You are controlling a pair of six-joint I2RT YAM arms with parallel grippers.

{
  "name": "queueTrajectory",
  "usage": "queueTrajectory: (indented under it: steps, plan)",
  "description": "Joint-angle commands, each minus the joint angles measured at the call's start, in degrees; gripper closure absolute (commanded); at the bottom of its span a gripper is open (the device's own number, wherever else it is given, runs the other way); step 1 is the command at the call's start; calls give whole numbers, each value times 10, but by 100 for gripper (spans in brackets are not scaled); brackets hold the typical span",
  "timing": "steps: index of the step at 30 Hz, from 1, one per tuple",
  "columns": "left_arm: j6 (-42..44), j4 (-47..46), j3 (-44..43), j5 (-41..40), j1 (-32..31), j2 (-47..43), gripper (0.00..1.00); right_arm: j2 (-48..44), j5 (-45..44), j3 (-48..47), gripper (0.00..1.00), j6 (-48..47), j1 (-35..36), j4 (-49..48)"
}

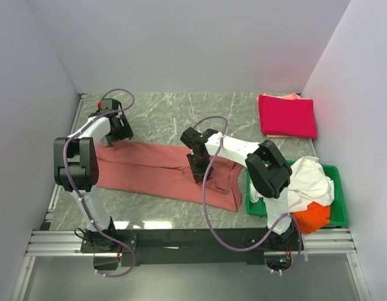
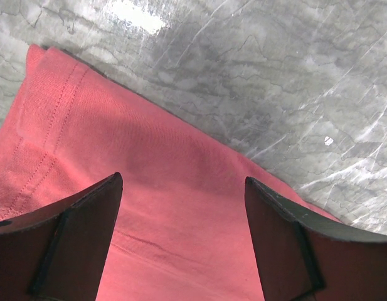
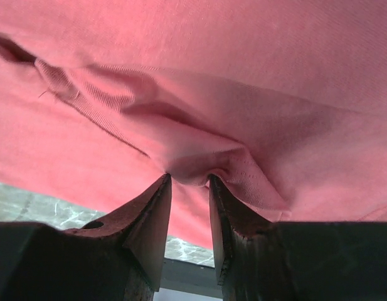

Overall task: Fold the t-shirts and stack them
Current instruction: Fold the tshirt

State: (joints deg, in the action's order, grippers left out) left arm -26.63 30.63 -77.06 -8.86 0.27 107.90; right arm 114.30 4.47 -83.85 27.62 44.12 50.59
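Salmon-red t-shirt [image 1: 159, 172] lies as a long flat band across the middle of the table [image 1: 168, 113]. My right gripper [image 3: 190, 179] has its fingers nearly together, pinching a bunched ridge of that cloth close to its near edge. My left gripper [image 2: 180, 182] stands wide apart over the shirt's far left corner, gripping nothing. I see the crimson-pink t-shirt [image 1: 287, 116] folded at the far right, with the white t-shirt [image 1: 309, 179] and orange t-shirt [image 1: 311, 216] heaped in the green tray [image 1: 339, 194].
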Motion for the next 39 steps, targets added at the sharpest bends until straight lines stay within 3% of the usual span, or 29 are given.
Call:
queueTrajectory:
  steps: [1, 16, 18, 25, 39]
  plan:
    - [4, -12, -4, 3, 0, 3, 16, 9, -1, 2, 62, 2, 4, -8]
    - [5, -13, 1, 2, 1, 1, 16, 38, 5, 7, 63, 0, 4, -21]
    - [4, -13, 2, 3, 1, 1, 16, 39, 3, 10, 68, 1, 4, -21]
    - [4, -13, 1, 4, 0, 2, 16, 18, 2, 7, 99, 5, 4, -3]
    - [4, -15, 6, 9, 0, 1, 16, -8, 99, -91, 100, -21, 4, 92]
